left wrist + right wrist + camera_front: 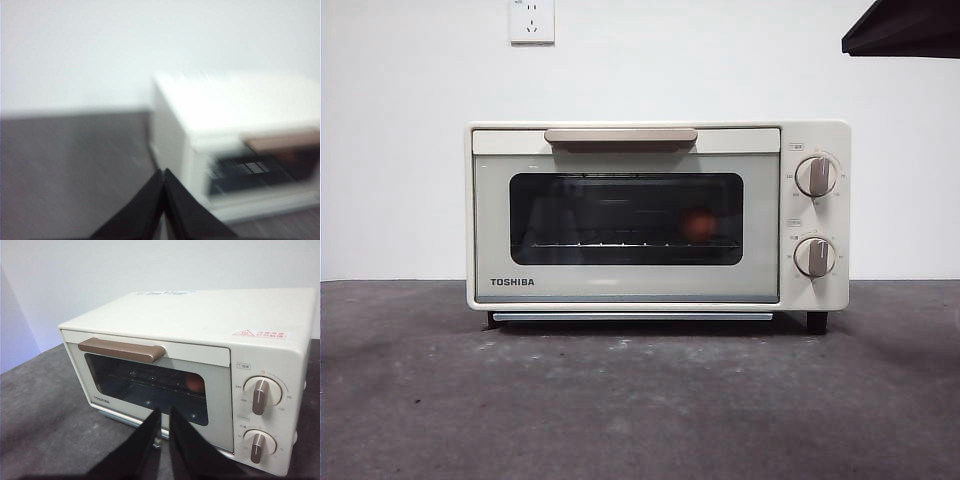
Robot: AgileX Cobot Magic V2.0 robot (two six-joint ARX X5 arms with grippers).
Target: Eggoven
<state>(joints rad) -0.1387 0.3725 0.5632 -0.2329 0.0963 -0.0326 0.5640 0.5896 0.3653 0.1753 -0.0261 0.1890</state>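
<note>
The cream TOSHIBA toaster oven (658,215) stands on the dark table with its door closed. The reddish-brown egg (697,224) sits inside on the rack, seen through the dark glass toward the right. In the right wrist view the oven (200,330) and the egg (195,384) show too. My right gripper (164,415) is shut and empty, a short way in front of the oven door. My left gripper (163,175) is shut and empty, off the oven's left front corner (170,135); that view is blurred.
The tan handle (620,136) runs along the door's top and two knobs (816,176) sit on the right panel. A black arm tip (905,28) shows at the top right corner. A wall socket (531,20) is on the white wall behind.
</note>
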